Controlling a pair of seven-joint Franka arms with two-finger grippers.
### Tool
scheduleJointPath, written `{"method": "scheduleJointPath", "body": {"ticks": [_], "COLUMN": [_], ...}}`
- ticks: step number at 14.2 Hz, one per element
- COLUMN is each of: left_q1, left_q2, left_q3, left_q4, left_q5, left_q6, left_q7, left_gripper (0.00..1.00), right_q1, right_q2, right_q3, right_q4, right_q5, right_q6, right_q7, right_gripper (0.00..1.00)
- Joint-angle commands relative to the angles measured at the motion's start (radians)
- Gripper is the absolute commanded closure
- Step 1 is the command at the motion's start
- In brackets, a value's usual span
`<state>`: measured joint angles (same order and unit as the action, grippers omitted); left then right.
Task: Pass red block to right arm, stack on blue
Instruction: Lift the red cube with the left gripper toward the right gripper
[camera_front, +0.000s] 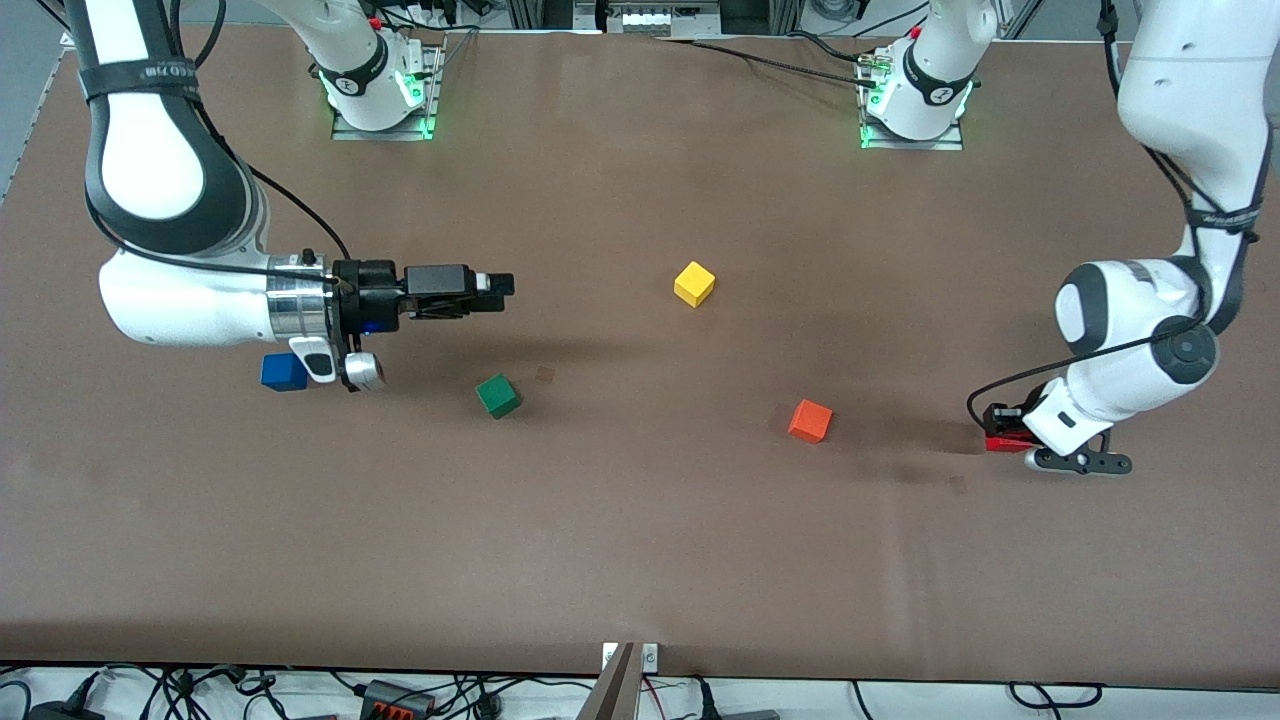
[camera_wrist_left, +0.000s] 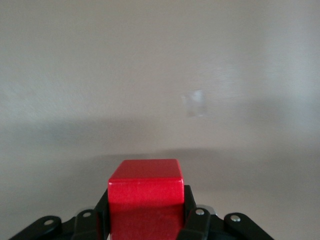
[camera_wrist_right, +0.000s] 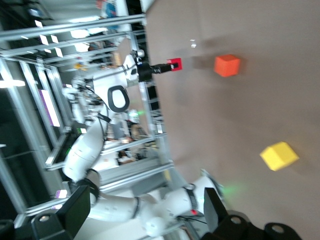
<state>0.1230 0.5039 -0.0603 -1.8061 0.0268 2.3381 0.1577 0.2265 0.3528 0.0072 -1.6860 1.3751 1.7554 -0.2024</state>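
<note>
The table (camera_front: 640, 560) is seen as a wide brown surface with much bare room across the middle and along the edge nearest the front camera. The right arm (camera_front: 180, 300) is held level above the table at its own end, waiting; the right gripper (camera_front: 505, 284) is over bare table, and in the right wrist view its fingers (camera_wrist_right: 75, 212) are seen spread wide with nothing between them. The left gripper (camera_wrist_left: 145, 220) is low at the left arm's end of the table, and its fingers (camera_wrist_left: 197, 222) are closed against both sides of the red block (camera_front: 1005, 443); the block is lifted off the surface. The grasp is judged done; the hand-over and the stacking are left. The blue cube (camera_front: 284, 372) lies just under the right arm's wrist, partly hidden, with nothing on it. Between the two grippers lie the green cube (camera_front: 498, 395), the yellow cube (camera_front: 694, 283) and the orange cube (camera_front: 810, 420), well apart from each other; the orange cube is nearest the held block, so a raised path over it is judged safest.
</note>
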Motion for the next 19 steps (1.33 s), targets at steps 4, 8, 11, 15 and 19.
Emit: {"method": "scheduleJointPath", "body": {"ticks": [4, 8, 11, 15, 19], "left_q1": [0.014, 0.014, 0.012, 0.001, -0.017], "left_q2": [-0.154, -0.223, -0.217, -0.213, -0.182], "left_q3": [-0.099, -0.153, -0.151, -0.174, -0.263], "left_q4": [0.074, 0.083, 0.082, 0.083, 0.125], "left_q5": [-0.042, -0.267, -0.581, -0.847, -1.080], "left_q6": [-0.279, -0.322, -0.426, -0.497, -0.543], "left_q7": [0.186, 0.389, 0.615, 0.797, 1.093], "left_gripper": [0.74, 0.74, 0.78, 0.78, 0.82], "right_q1": [0.017, 0.016, 0.014, 0.014, 0.011], "right_q2": [0.040, 0.041, 0.040, 0.043, 0.066], "right_q3": [-0.006, -0.004, -0.004, -0.006, -0.004], "right_q4": [-0.008, -0.029, -0.029, -0.035, -0.040], "right_q5": [0.190, 0.191, 0.194, 0.194, 0.260], "right_q6": [-0.008, -0.017, -0.017, -0.027, -0.063], "right_q7": [-0.121, -0.184, -0.184, -0.183, -0.184], "right_gripper": [0.00, 0.00, 0.00, 0.00, 0.00]}}
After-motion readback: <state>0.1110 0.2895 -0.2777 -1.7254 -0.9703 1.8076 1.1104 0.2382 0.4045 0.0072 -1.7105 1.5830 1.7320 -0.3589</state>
